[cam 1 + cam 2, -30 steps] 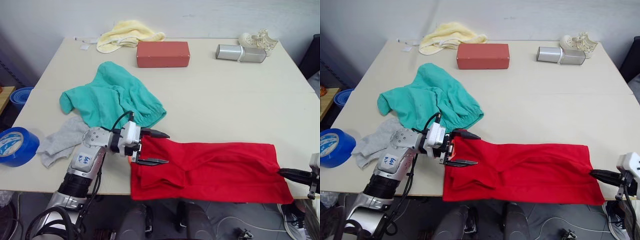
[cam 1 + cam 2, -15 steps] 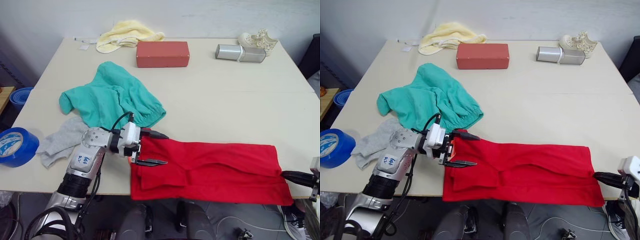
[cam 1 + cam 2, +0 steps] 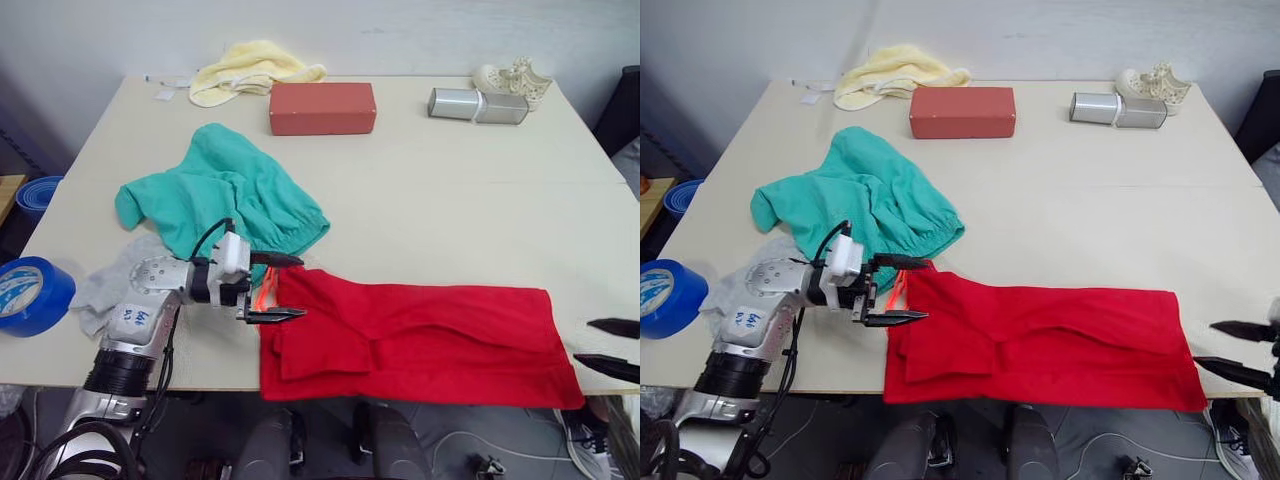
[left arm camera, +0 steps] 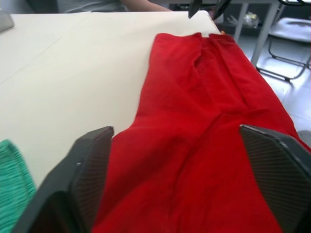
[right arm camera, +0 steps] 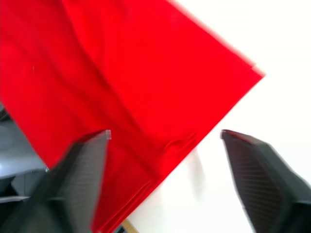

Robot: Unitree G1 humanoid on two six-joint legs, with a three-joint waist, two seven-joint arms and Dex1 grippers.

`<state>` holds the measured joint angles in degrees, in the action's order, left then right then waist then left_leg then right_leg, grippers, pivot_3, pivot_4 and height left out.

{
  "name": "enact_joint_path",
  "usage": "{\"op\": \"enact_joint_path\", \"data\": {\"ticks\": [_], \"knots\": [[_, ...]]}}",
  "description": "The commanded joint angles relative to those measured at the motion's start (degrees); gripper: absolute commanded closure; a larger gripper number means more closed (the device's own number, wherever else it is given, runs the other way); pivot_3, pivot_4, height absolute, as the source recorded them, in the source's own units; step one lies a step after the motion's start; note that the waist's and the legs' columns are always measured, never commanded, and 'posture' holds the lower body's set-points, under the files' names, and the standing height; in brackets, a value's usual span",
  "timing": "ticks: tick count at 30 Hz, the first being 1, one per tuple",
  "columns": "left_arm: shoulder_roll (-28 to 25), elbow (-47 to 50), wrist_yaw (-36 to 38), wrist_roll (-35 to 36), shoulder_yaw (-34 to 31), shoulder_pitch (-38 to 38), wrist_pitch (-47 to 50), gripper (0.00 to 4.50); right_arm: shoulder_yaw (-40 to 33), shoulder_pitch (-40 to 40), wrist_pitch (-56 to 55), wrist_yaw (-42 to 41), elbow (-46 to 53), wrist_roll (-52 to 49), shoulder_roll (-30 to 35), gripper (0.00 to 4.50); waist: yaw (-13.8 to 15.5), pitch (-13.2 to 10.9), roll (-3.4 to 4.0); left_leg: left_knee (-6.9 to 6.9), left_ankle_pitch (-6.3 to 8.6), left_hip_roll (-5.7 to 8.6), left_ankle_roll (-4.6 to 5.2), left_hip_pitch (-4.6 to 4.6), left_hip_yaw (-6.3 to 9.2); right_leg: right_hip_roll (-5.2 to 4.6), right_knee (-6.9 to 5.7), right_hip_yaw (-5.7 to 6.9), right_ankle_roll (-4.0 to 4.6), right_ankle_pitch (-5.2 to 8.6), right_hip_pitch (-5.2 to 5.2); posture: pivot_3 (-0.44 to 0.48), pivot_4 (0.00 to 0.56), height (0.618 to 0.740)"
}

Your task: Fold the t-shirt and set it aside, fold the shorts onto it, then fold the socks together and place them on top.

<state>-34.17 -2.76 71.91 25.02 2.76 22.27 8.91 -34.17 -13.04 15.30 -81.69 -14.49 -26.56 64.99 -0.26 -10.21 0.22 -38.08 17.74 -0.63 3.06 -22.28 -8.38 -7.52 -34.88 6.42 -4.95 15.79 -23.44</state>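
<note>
In the head views, the t-shirt (image 3: pixel 420 335) lies partly folded along the table's (image 3: pixel 450 200) near edge. The left gripper (image 3: pixel 272 288) and the right gripper (image 3: pixel 1240 350) stand open and empty at its 2 ends. In the wrist views, only red cloth lies between wide fingers. The shirt fold is under way; next, the right gripper should grasp.

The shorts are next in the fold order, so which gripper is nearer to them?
Left. The left gripper, open, sits right beside the shorts at their near hem. The right gripper, open, is far across the table, past the t-shirt.
</note>
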Motion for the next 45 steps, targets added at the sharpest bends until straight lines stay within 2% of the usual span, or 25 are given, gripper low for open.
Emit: {"op": "enact_joint_path", "data": {"ticks": [1, 8, 17, 20, 21, 31, 35, 41, 45], "knots": [[-1.9, 2.0, -0.3, 2.1, -4.0, -2.5, 0.4, 0.00, 4.5, 6.9, 1.7, 3.4, 0.6, 1.6, 1.4, 0.02, -0.3, 0.0, -0.04, 0.00, 0.00, -0.01, -0.02, 0.00, 0.00, 0.01, 0.00, 0.00, 0.02, 0.01, -0.02, 0.000, 0.150, 0.740], [-2.9, 2.3, -0.9, 2.1, -6.8, -4.7, -0.8, 0.00, 19.7, 24.3, 1.7, 8.3, -8.0, 10.1, -0.7, 0.02, 0.4, -0.1, 0.00, -0.01, 0.00, 0.00, -0.09, -0.09, -0.02, -0.02, 0.01, 0.04, 0.04, 0.02, -0.12, 0.000, 0.150, 0.740], [-2.5, 5.6, -3.0, 1.9, -6.7, -6.3, -1.0, 0.00, 32.4, 36.8, 1.5, 3.2, -18.0, 17.1, -1.4, 0.02, -0.1, -0.1, 0.02, -0.03, -0.03, 0.01, -0.05, -0.12, -0.06, 0.01, -0.05, 0.04, 0.04, 0.02, -0.15, 0.000, 0.150, 0.740], [-2.3, 6.9, -3.6, 2.2, -6.6, -7.0, -0.7, 0.00, 33.9, 39.4, 0.3, 3.4, -20.5, 18.4, -2.3, 0.59, -0.1, -0.1, 0.02, -0.03, -0.09, 0.01, 0.04, -0.11, -0.06, 0.01, -0.06, 0.04, 0.04, 0.02, -0.15, 0.000, 0.150, 0.740], [-2.2, 7.2, -3.7, 2.3, -6.5, -7.1, -0.6, 0.00, 34.3, 40.1, 0.0, 3.5, -21.2, 18.7, -2.6, 0.90, -0.1, -0.1, 0.02, -0.03, -0.07, 0.01, 0.01, -0.11, -0.06, 0.01, -0.06, 0.04, 0.04, 0.02, -0.15, 0.000, 0.150, 0.740], [-1.0, 7.0, -5.0, 2.1, -6.0, -6.3, -1.0, 0.00, 36.0, 42.2, -1.8, 1.9, -23.7, 20.7, -2.8, 4.45, 0.0, -0.1, 0.02, -0.04, -0.01, 0.01, -0.12, -0.10, -0.06, 0.01, -0.08, 0.04, 0.04, 0.02, -0.14, 0.000, 0.150, 0.740], [0.0, 6.0, -6.1, 1.4, -6.0, -5.4, -1.7, 0.00, 36.4, 44.2, -5.2, 3.1, -25.8, 22.4, -2.8, 4.48, 0.0, -0.1, 0.02, -0.06, -0.01, 0.01, -0.12, -0.10, -0.06, 0.02, -0.08, 0.05, 0.03, 0.02, -0.13, 0.000, 0.150, 0.740], [2.0, 3.3, -9.5, -1.0, -5.9, -2.9, -4.1, 0.00, 37.3, 55.6, -21.6, 18.4, -38.6, 29.8, -6.5, 4.48, -0.7, -0.1, 0.02, -0.08, -0.02, 0.02, -0.17, -0.09, -0.13, 0.05, -0.13, 0.02, 0.02, 0.01, -0.15, 0.000, 0.150, 0.740], [2.9, 2.6, -11.1, -1.9, -6.0, -3.4, -5.6, 0.00, 40.1, 62.5, -30.3, 25.6, -45.9, 35.2, -8.7, 4.48, -1.4, -0.1, 0.04, -0.03, -0.23, 0.01, 0.00, -0.11, -0.17, 0.13, -0.13, 0.03, 0.03, 0.02, -0.17, 0.000, 0.150, 0.740]]}}
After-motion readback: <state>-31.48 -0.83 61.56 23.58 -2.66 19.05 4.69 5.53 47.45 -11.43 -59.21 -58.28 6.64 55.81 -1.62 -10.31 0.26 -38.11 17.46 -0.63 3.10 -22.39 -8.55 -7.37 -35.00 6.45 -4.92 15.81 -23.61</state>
